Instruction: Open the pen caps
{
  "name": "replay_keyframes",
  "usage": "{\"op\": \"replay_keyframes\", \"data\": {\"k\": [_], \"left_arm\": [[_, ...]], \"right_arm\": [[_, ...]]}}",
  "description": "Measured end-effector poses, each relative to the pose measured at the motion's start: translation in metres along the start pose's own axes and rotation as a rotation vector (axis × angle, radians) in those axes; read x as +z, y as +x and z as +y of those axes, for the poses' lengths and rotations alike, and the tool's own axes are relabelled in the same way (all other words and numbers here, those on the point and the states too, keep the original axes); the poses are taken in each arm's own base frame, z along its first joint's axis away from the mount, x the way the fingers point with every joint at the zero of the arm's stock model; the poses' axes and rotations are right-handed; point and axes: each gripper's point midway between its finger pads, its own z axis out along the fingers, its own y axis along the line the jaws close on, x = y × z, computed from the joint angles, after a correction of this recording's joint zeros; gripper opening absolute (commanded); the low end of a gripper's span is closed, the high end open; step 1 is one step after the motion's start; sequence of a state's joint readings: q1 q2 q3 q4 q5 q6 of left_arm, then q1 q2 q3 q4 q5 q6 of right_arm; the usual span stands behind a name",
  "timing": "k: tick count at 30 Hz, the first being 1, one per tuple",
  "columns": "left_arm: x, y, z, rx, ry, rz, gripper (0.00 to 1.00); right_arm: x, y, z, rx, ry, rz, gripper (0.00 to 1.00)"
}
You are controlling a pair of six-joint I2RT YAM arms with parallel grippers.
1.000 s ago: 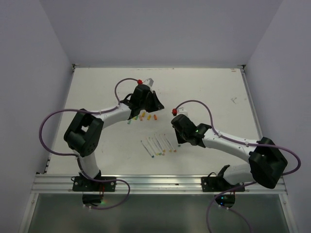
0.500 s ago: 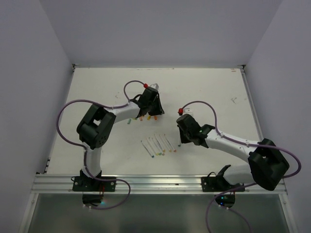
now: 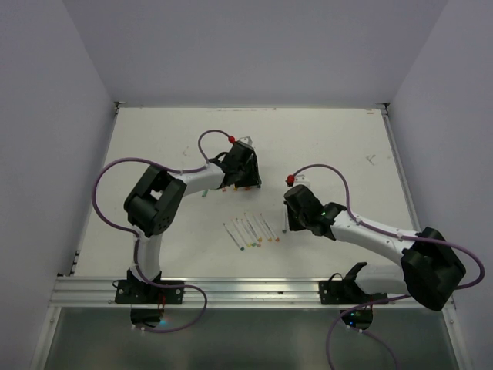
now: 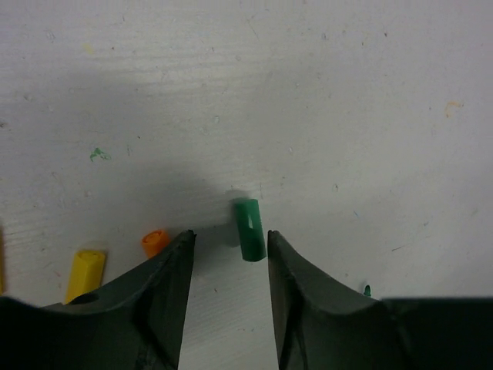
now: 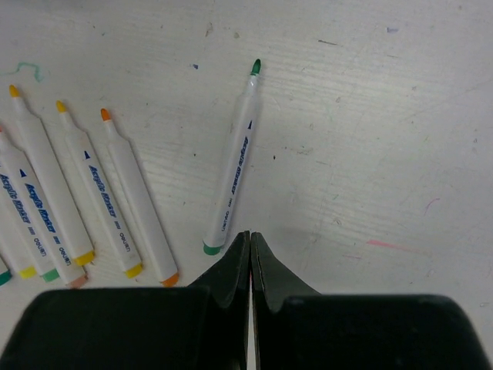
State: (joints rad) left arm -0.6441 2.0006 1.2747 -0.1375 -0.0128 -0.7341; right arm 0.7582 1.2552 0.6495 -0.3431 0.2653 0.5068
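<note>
Green plastic first: the green cap point(image 4: 248, 230) lies loose on the white table point(image 4: 308, 92), off its pen, between the tips of my left jaws and close against the one on the right of that wrist view. Those jaws are spread and pinch nothing. Just beside the other tip stands an orange cap point(image 4: 155, 242), and further out a yellow cap point(image 4: 86, 270), both also loose on the table.

The green pen point(image 5: 233, 162) that I take to be the cap's owner is well apart from it, under my right wrist. It lies flat with its bare green nib point(image 5: 256, 67) pointing away and its butt end just ahead of my right jaws. These are pressed together and empty. Beside it lie an orange-nibbed pen point(image 5: 139, 196) and a yellow-nibbed pen point(image 5: 96, 189), then more white barrels running off the edge of the view, every nib I can see uncovered.

I judge the green pen's uncapping finished, with cap and barrel both set down. From above, the row of pens point(image 3: 250, 230) is too small for me to tell whether any is capped. My next move calls for lifting the left jaws straight up so they do not nudge the green cap, then checking the row for a closed pen.
</note>
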Motion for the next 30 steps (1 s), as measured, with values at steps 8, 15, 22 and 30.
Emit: {"op": "replay_keyframes", "data": {"k": [8, 15, 22, 30], "left_arm": [[-0.003, -0.008, -0.002, 0.028, -0.017, -0.017, 0.57], [-0.034, -0.029, -0.026, 0.053, 0.050, -0.078, 0.61], [-0.111, -0.050, -0.077, 0.082, 0.255, -0.204, 0.82], [-0.163, -0.006, -0.066, 0.065, 0.430, -0.213, 1.00]], "right_arm": [[-0.008, 0.002, 0.001, 0.018, -0.034, -0.017, 0.05], [-0.019, -0.007, 0.003, 0.055, -0.060, -0.063, 0.54], [-0.023, 0.003, -0.003, 0.083, -0.042, -0.043, 0.99], [-0.033, 0.012, -0.013, 0.129, -0.011, -0.029, 0.99]]}}
